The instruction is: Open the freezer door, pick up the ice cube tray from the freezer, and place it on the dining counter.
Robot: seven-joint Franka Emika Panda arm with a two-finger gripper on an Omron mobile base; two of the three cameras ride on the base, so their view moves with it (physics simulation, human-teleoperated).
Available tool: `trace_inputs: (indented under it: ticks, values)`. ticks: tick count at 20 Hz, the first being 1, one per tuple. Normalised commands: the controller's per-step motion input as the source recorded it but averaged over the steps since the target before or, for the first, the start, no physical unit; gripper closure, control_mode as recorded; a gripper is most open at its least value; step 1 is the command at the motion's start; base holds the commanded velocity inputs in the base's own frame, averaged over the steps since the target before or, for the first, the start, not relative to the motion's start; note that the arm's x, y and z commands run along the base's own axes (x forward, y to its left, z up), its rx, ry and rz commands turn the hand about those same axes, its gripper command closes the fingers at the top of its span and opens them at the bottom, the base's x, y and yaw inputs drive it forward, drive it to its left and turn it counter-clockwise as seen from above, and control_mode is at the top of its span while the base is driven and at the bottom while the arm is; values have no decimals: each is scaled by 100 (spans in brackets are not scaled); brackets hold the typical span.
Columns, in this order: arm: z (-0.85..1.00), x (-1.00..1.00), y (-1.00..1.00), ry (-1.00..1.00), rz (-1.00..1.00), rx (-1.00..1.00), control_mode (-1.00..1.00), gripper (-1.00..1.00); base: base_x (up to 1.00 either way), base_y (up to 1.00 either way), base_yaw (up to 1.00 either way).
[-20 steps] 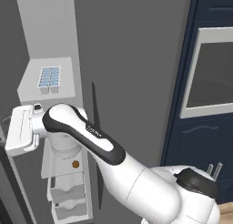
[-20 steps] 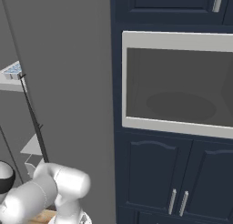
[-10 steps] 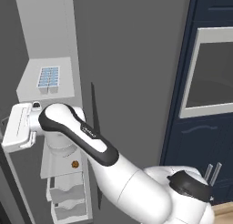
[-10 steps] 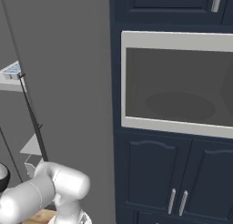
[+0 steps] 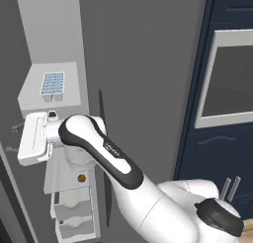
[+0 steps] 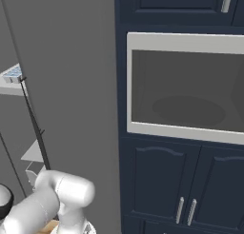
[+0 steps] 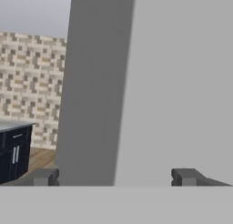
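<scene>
The freezer [image 5: 49, 24] stands open, and the white ice cube tray [image 5: 52, 84] with pale blue cubes lies flat on its upper light grey shelf. That tray [image 6: 13, 75] also peeks in at the left edge of the right base view. My gripper [image 5: 13, 138] is below and left of the tray, at the compartment's left side, pointing left. In the hand view my gripper [image 7: 113, 177] is open, its fingertips [image 7: 45, 176] wide apart, facing the grey freezer door [image 7: 182, 82] and its darker edge close ahead. The dining counter is out of view.
Right of the freezer is the wider grey door [image 5: 148, 64] with a black bar handle [image 5: 102, 138]. A small round brown item [image 5: 81, 178] lies on a lower shelf above stacked drawers [image 5: 74, 217]. Navy cabinets with a built-in microwave [image 6: 186, 90] stand to the right.
The hand has shifted a little to the right, back toward the compartment. The tray and the camera have stayed put.
</scene>
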Motion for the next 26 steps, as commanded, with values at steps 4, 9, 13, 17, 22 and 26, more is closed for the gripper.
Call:
trace_inputs:
  ticks: [4, 9, 13, 17, 22, 26]
  values:
    - [3, 0, -72, 0, -2, 0, -100, -100, 0, 0, 0]
    - [3, 0, -63, 0, -8, 0, -100, -100, 0, 0, 0]
    - [11, 0, -54, 5, -15, 0, -100, -100, 0, 0, 0]
    - [9, 0, -45, 8, -28, 0, -100, -100, 0, 0, 0]
    - [4, -2, -35, 8, -35, 0, -100, -100, 0, 0, 0]
    - [11, -9, -36, 11, -39, 0, -100, -100, 0, 0, 0]
